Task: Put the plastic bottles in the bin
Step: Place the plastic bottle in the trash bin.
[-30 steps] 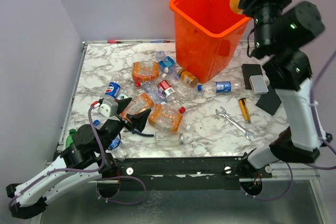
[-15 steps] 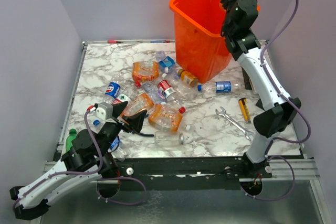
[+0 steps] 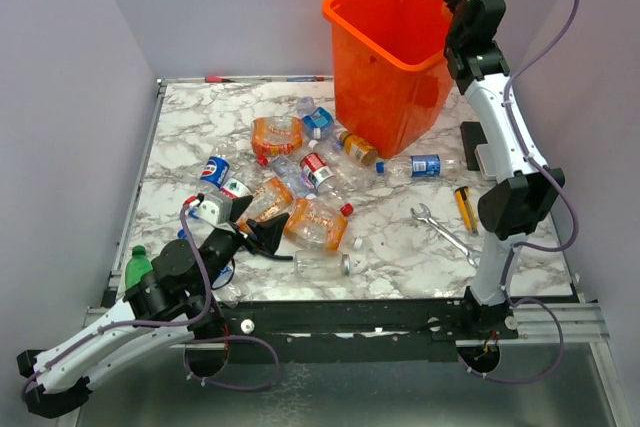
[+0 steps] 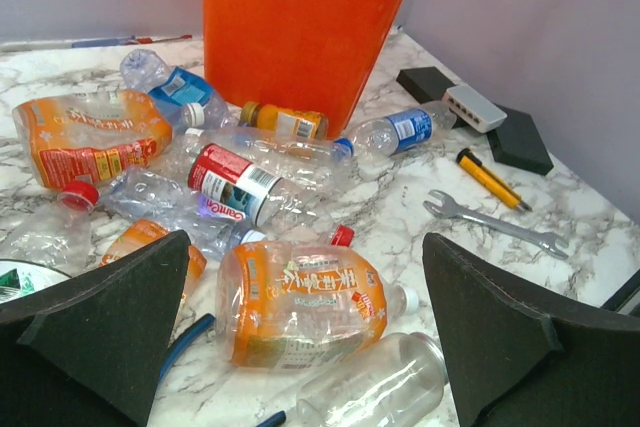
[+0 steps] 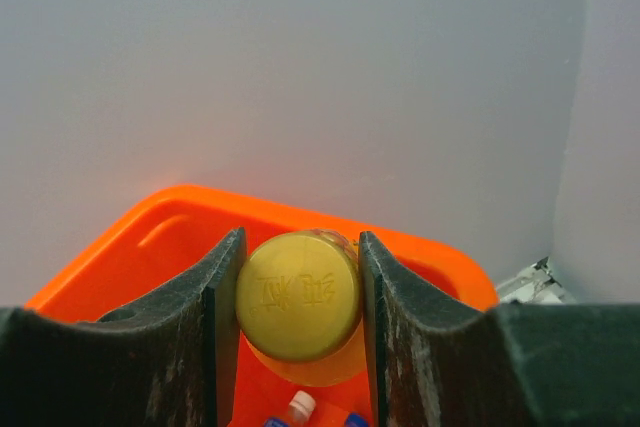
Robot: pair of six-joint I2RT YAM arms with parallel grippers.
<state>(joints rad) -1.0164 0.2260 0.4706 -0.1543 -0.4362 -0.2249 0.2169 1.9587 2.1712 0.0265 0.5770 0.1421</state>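
Glossy plastic bin (image 3: 385, 77), crinkled clear plastic bottles (image 4: 300, 302), marble-look table (image 3: 200, 117).

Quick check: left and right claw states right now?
Left claw: open, holding nothing.
Right claw: shut on a yellow-capped bottle, above the orange bin.

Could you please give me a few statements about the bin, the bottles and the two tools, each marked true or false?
1. The right tool grips a yellow-capped bottle over the open orange bin. True.
2. The left tool is shut on a bottle. False: it is wide open and holds nothing, poised well above the table, with an orange-labelled bottle lying beyond its fingers.
3. The wrench lies inside the bin. False: it lies on the table, right of the pile of bottles.
4. A green bottle sits at the table's near left edge. True.
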